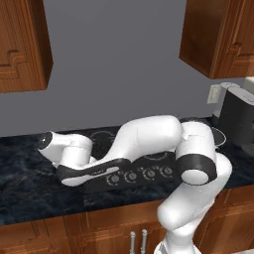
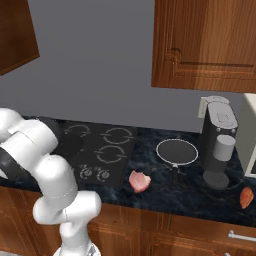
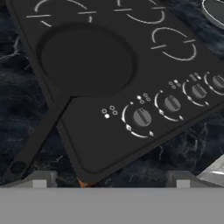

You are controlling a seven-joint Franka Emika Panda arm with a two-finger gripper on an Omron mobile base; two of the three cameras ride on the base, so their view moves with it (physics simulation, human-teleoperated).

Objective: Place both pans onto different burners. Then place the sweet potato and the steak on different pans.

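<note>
The matte black round pan (image 3: 86, 59) with its long thin black handle sits flat on the black glass cooktop (image 3: 109, 135), over a burner next to the row of round knobs (image 3: 141, 117). In the hand view it lies toward 11 o'clock from the hand (image 3: 109, 181), its handle running down to about 8 o'clock, close to the left fingertip (image 3: 41, 178) but apart from it. The hand stands wide open with nothing between its fingertips, well above the counter near the cooktop's front left corner.

In the right base view, the dark round pan with a pale silvery rim (image 2: 177, 151) rests on the dark marbled desk (image 2: 190, 190), off the cooktop at its 3 o'clock side, near the grey coffee machine (image 2: 219, 142). The flat pink raw steak (image 2: 139, 181) lies on the desk at about 7 o'clock from that pan. The reddish-orange oblong sweet potato (image 2: 245, 197) lies on the desk well apart, at about 4 o'clock from it. Three pale-grey ring burners (image 2: 116, 135) stand uncovered.
</note>
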